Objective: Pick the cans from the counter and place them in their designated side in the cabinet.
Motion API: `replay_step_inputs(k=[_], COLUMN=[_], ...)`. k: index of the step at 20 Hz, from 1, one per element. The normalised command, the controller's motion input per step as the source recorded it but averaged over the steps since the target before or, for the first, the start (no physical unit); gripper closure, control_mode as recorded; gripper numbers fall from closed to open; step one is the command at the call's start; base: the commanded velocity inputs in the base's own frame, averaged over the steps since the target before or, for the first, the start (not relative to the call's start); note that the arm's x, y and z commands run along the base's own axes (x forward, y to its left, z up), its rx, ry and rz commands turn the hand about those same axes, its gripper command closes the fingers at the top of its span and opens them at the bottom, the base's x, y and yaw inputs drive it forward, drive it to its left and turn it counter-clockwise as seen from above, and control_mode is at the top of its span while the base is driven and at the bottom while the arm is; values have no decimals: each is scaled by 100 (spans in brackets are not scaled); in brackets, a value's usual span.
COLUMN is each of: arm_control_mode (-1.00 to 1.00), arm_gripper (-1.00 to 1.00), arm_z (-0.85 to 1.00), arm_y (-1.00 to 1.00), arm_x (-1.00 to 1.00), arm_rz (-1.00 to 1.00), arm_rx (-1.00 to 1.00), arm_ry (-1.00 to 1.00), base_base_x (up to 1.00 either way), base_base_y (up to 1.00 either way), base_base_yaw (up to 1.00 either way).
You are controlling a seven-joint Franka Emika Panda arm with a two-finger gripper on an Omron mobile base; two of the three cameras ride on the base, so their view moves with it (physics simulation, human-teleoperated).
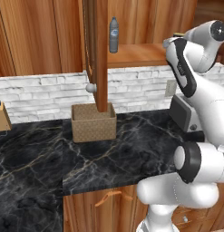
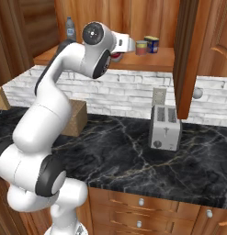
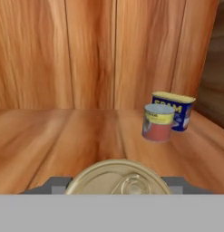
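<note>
My gripper [image 3: 117, 186] is shut on a can with a pale gold pull-tab lid [image 3: 117, 178]; grey fingers [image 3: 53, 184] flank it on both sides. From the right base, a sliver of this can's red side [image 2: 116, 56] shows under the white hand over the cabinet shelf [image 2: 151, 60]. I cannot tell if it touches the shelf. The shorter orange-red can with a grey-blue top [image 3: 158, 123] [image 2: 141, 47] stands upright on the shelf, ahead and to the right of the gripper. The black marble counter [image 2: 133, 151] lies below.
A blue tin with a yellow label [image 3: 174, 110] [image 2: 153, 44] stands just behind the short can. A clear bottle [image 1: 114, 35] stands at the shelf's left end. The open cabinet door [image 2: 186, 55] hangs right. A toaster [image 2: 165, 128] and woven basket [image 1: 93, 121] sit on the counter.
</note>
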Motion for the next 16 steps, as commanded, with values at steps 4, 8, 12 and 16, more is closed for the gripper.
replay_step_inputs(k=[4, 8, 12, 16], arm_control_mode=[-100, -100, -100, -100], arm_gripper=[100, 100, 100, 100], arm_z=[-5, -3, -3, 0], arm_y=[-5, -6, -8, -10], arm_x=[38, 41, 39, 39], arm_rz=[0, 0, 0, 0], arm_rx=[0, 0, 0, 0], arm_ry=[1, 2, 5, 2], base_base_x=[0, 0, 0, 0], base_base_y=[0, 0, 0, 0], base_base_yaw=[0, 0, 0, 0])
